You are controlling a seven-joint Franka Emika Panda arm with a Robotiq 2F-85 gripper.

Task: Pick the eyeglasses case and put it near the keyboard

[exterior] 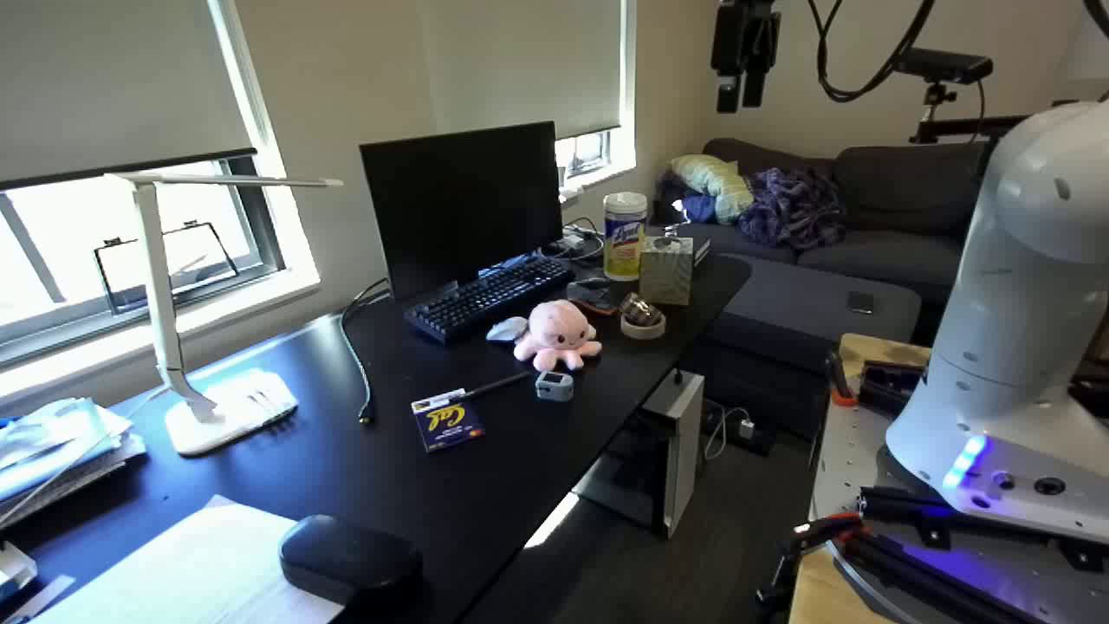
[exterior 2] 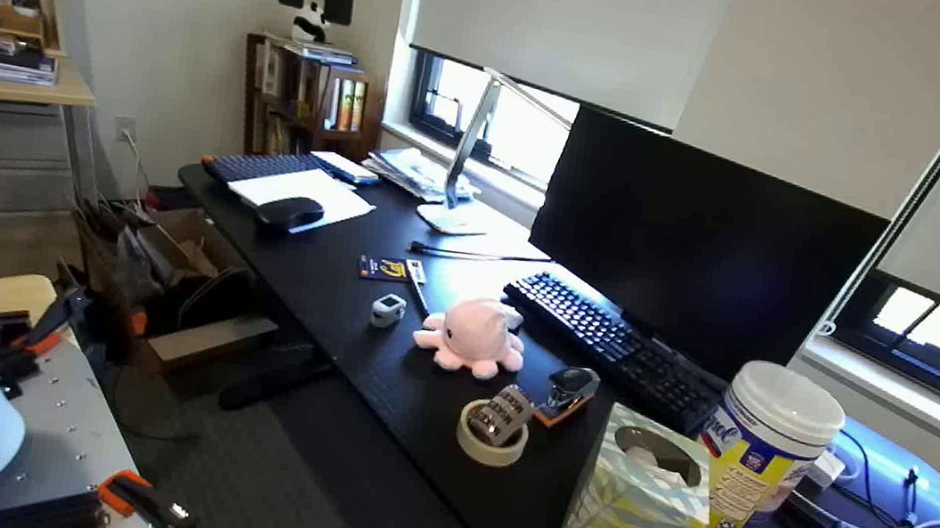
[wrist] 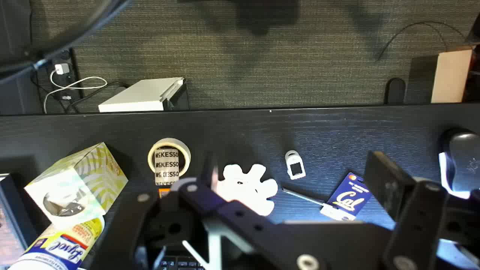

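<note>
While the Robotiq gripper [wrist: 296, 175] stands spread, the black eyeglasses case [wrist: 465, 161] lies outside it, at the wrist view's right edge.

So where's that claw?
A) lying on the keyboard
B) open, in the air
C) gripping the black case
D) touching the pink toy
B: both exterior views show the claw up in the air, and the wrist view shows its fingers spread apart.

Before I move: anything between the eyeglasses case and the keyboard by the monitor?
Nothing tall: the straight line from the eyeglasses case to the nearer end of the keyboard runs roughly between the cable and the Cal card, both low. The pink plush sits off that line.
</note>
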